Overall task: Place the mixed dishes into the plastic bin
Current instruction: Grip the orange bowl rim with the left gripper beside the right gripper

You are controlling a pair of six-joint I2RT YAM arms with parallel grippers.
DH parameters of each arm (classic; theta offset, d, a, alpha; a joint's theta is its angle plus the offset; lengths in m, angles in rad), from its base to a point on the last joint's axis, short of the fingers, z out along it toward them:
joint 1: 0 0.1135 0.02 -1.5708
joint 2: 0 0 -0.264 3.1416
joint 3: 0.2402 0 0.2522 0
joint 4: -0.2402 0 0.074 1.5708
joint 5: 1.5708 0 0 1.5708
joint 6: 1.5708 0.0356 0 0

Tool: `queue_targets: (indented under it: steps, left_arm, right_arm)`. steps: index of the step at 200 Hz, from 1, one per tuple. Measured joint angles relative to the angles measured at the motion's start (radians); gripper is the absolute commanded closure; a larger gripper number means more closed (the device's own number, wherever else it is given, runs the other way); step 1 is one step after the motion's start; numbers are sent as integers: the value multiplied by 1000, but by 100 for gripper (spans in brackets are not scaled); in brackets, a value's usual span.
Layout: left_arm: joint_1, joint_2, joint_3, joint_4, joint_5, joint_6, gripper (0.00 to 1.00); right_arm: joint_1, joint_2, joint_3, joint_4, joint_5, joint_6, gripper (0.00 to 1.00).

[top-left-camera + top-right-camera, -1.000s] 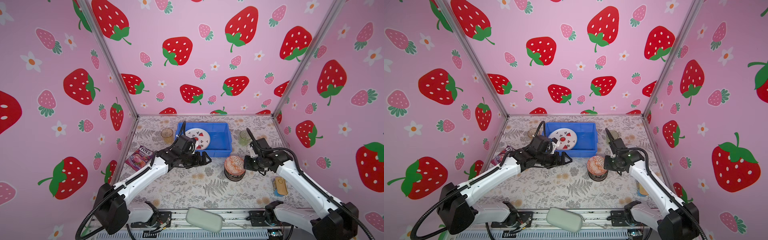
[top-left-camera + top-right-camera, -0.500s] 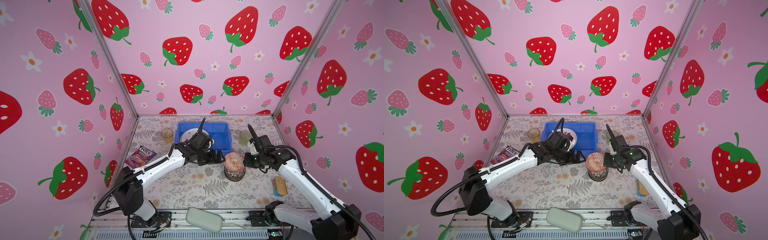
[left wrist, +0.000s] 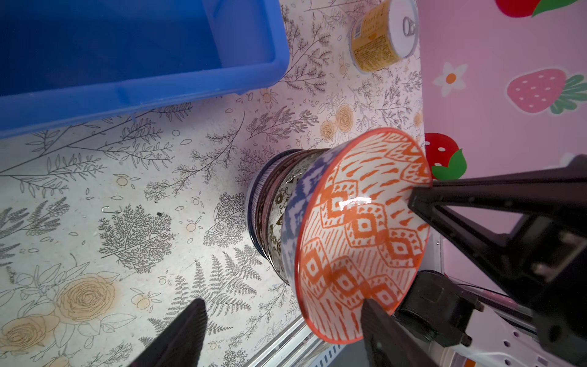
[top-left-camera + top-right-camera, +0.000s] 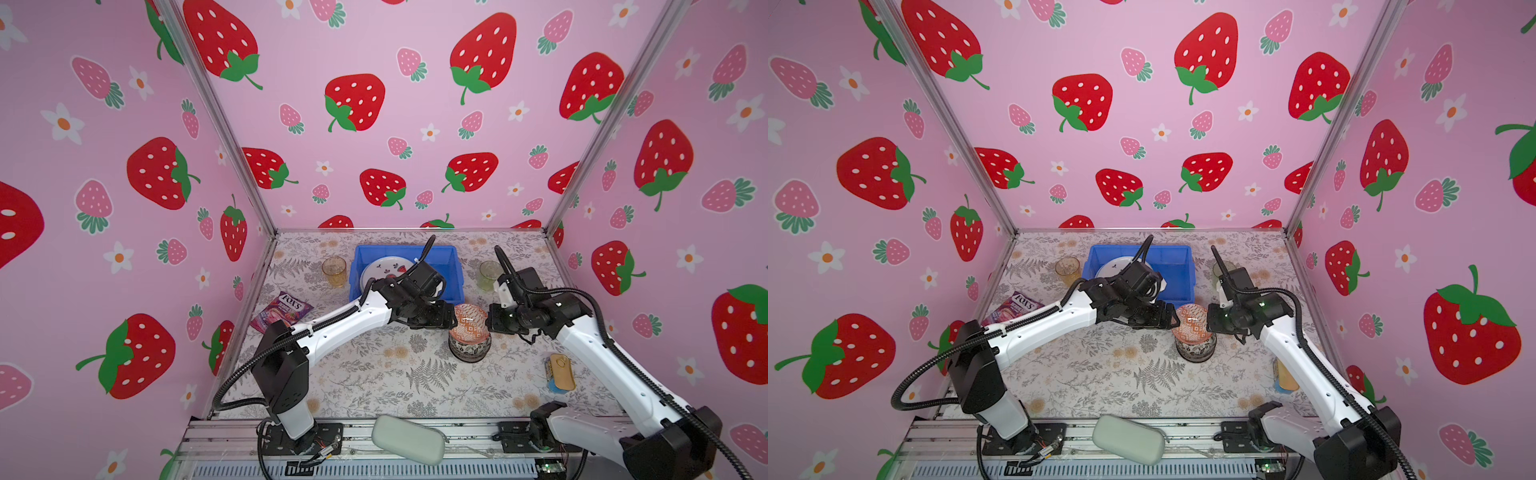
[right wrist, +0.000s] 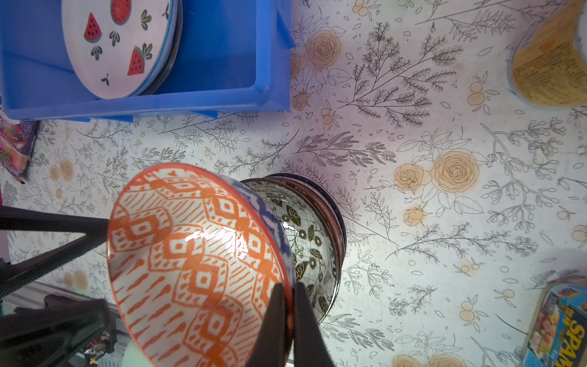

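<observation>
The glossy orange patterned bowl (image 5: 197, 263) sits tilted atop a stack of glazed bowls, with a black-white floral bowl (image 5: 305, 241) beneath it. The stack stands on the flower-printed table (image 5: 413, 127) near the bright blue plastic bin (image 5: 222, 105). Inside the bin, a round white watermelon plate (image 5: 117, 47) lies tilted at one end. The right gripper (image 5: 287, 287) pinches the orange patterned bowl's rim between its fingers. The left gripper (image 3: 282, 302) has its fingers spread wide at the opposite side of the rim; whether they touch it cannot be told.
</observation>
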Motion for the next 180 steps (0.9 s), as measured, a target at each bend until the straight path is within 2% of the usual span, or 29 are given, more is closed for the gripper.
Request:
queue_targets:
  steps: [21, 63, 180]
  left_arm:
    - [-3, 14, 11, -8, -7, 3, 40]
    - [-6, 38, 20, -13, -8, 4, 43]
    - [-7, 58, 53, -18, -18, -1, 68]
  right_arm:
    - [0, 8, 16, -2, -5, -5, 100]
    - [0, 12, 24, -1, -21, -7, 100]
    - [0, 20, 26, -1, -39, -10, 100]
